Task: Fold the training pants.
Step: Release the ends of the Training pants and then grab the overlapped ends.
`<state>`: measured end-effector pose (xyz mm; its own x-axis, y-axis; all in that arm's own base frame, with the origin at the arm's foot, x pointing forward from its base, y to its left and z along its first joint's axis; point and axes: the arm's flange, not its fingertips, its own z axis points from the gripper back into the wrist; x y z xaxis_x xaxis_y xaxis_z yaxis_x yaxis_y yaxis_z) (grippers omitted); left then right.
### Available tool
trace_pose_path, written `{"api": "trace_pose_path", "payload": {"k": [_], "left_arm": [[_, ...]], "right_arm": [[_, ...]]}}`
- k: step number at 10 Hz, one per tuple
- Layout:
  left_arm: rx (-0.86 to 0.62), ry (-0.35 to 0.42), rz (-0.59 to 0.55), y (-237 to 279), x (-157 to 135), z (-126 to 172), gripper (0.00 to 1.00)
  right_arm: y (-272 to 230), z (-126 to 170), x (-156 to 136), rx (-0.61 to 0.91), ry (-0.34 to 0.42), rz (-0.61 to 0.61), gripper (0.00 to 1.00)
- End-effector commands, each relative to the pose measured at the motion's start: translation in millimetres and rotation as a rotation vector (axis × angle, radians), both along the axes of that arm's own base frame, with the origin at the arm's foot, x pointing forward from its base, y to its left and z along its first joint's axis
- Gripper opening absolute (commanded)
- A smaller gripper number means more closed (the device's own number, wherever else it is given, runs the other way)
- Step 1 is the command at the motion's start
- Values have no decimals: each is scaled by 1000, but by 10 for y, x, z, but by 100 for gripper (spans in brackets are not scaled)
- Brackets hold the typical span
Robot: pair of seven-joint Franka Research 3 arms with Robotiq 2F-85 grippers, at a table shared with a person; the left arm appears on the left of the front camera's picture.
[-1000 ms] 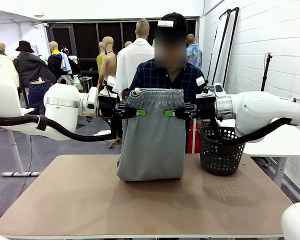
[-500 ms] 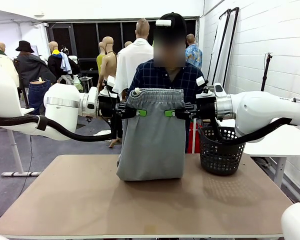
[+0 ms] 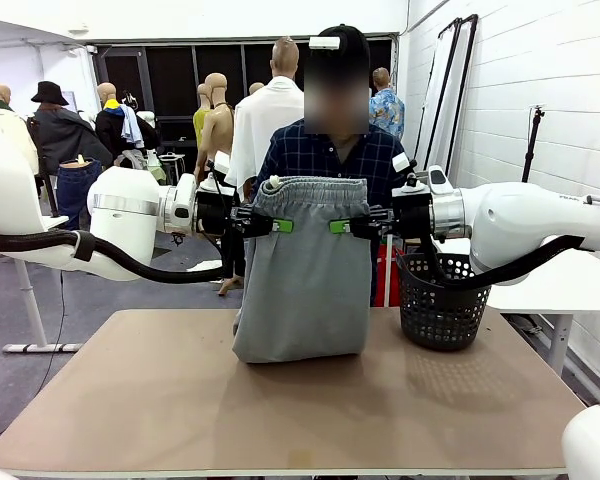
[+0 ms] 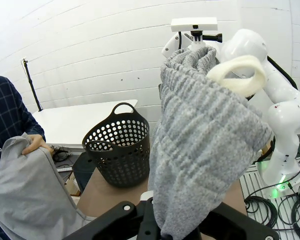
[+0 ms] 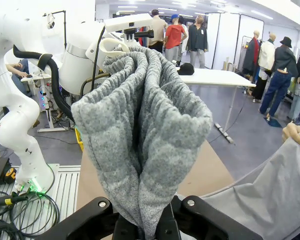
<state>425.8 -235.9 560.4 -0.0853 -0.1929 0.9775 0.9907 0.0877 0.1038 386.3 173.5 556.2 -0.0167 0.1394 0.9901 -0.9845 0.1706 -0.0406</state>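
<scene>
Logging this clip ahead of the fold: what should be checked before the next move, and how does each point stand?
1. Left gripper shut on the waistband of the training pants: ok.
2. Right gripper shut on the waistband's other side: ok.
3. Waistband held level between the two grippers: ok.
4. Lower end of the pants resting on the table: ok.
5. Basket standing apart from the pants: ok.
6. Person's hand, gripping grey cloth at the far side, clear of the fold path: cannot tell.
</scene>
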Motion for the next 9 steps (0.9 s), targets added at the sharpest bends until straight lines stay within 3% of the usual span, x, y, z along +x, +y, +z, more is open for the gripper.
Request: {"api": "trace_pose_path", "payload": {"k": [1,9], "left_arm": [[-11,2,-1,0,-11,14,0],[-11,2,-1,0,-11,14,0]], "right_arm": [[19,36,-29,-2,-15,3,0],[19,36,-29,-2,-15,3,0]]}}
